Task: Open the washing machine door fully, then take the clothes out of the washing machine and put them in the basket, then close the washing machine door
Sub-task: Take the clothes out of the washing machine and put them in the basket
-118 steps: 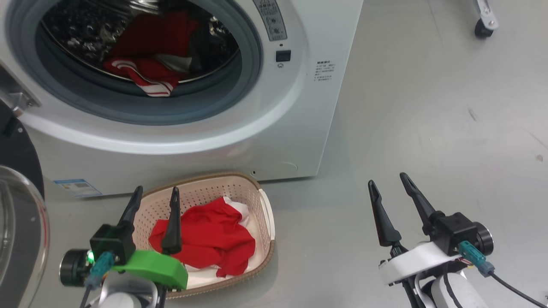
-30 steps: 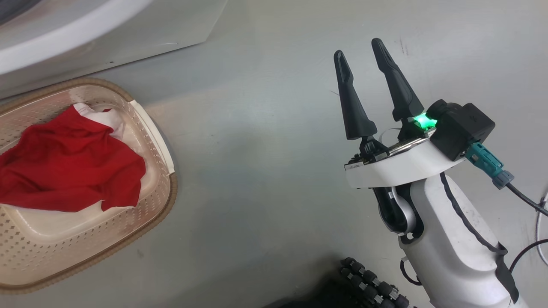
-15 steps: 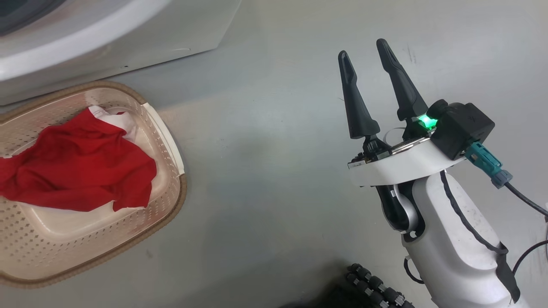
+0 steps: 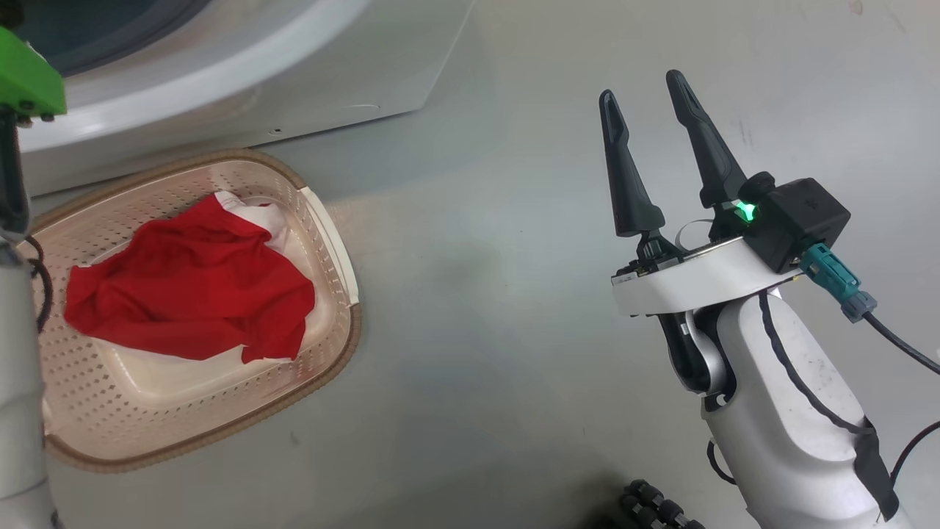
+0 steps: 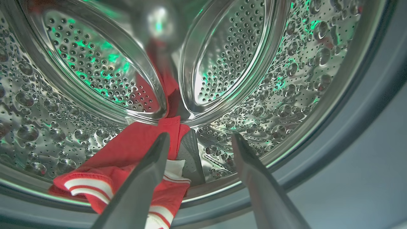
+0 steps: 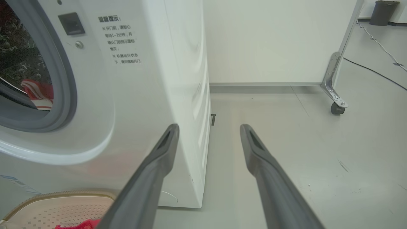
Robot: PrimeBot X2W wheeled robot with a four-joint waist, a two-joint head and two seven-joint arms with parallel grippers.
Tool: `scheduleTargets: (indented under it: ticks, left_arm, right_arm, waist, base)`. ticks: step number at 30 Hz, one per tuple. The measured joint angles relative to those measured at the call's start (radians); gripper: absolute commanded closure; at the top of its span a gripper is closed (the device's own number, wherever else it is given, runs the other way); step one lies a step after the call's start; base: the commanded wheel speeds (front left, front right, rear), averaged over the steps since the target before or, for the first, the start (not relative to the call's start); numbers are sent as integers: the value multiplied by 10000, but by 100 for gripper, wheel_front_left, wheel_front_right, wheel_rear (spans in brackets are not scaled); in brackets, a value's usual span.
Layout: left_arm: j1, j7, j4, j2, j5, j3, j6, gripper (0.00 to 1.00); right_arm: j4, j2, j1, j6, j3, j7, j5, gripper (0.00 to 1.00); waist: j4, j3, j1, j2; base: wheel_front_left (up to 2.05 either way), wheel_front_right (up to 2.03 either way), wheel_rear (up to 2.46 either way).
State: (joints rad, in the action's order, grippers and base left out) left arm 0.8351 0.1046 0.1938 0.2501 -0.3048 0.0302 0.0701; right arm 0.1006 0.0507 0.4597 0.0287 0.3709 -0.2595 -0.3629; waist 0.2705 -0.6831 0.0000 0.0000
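The washing machine [image 4: 294, 81] stands at the top left, its door out of view. My left gripper [image 5: 200, 136] is open at the mouth of the steel drum [image 5: 286, 79]. Its left finger crosses in front of a red garment with white stripes [image 5: 127, 152] lying at the drum's front edge; nothing is held. Another red garment [image 4: 191, 294] lies in the cream basket [image 4: 345, 353] on the floor before the washer. My right gripper [image 4: 642, 86] hangs open and empty over bare floor to the right of the basket, pointing past the washer's corner [image 6: 190, 111].
A green wrist part [image 4: 26, 81] and the pale left forearm [image 4: 18, 382] run along the head view's left edge, beside the basket. A castor on a metal frame [image 6: 337, 108] stands by a white panel behind the washer. A black ribbed part [image 4: 653, 510] lies at the bottom edge.
The head camera has swung, shifting the whole picture. Since 3.9 s ago the left gripper went from above the basket to the drum mouth. The right gripper stays open.
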Motion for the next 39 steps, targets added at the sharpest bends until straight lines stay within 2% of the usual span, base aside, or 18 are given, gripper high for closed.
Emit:
scheduleTargets:
  ticks: [14,25,39]
  left_arm:
    - [-2989,-2011,-545,-1057,-6,-102,230,0]
    - [-5316,-2857,-746,-1739,-17,399,232,0]
    - [-7447,-3185,-901,-1808,-205,784,230,0]
  right_arm:
    - [491,13,-677,-100,-412,0,506,0]
    - [825,178,-1466,-180,-711,0,669,0]
    - [1083,205,-2707,-176,-947,0,671,0]
  waist:
    - [-703,1122,0,0]
    - [-1248,2360,0,0]
    - [-1870,4123,0,0]
  base:
    - [0,0,0]
    - [0,0,0]
    - [0,0,0]
